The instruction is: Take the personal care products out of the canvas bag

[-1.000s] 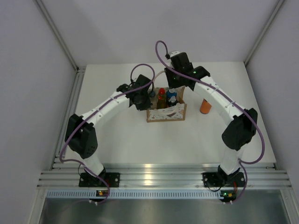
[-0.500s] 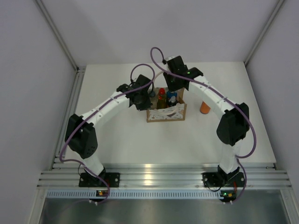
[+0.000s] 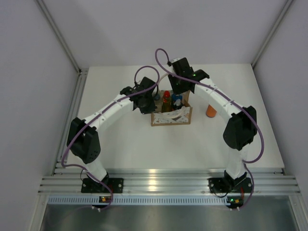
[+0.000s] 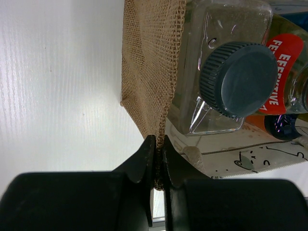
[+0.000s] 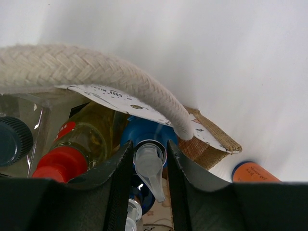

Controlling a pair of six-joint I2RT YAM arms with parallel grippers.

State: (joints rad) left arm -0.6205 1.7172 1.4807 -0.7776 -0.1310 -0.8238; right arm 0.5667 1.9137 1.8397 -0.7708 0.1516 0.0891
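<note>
The canvas bag [image 3: 172, 117] stands upright mid-table. My left gripper [image 3: 149, 105] is shut on its tan left edge [image 4: 149, 72], with the weave pinched between the fingers [image 4: 157, 142]. Inside stand a clear bottle with a dark cap [image 4: 238, 79], a yellow-green bottle with a red cap [image 5: 60, 163] and a bottle with a blue top and clear pump head [image 5: 149, 163]. My right gripper [image 5: 150, 147] reaches into the bag from above [image 3: 177, 96], and its fingers stand open on both sides of that pump top. One orange bottle [image 3: 211, 110] stands on the table right of the bag.
A cream rope handle [image 5: 96, 72] arches over the bag's opening just beyond my right fingers. The orange bottle's blue-rimmed end [image 5: 252, 172] shows past the bag's corner. Grey walls enclose the table on three sides.
My right arm lowered its gripper over the bag's opening, then held still. My left gripper kept its pinch on the bag's edge.
</note>
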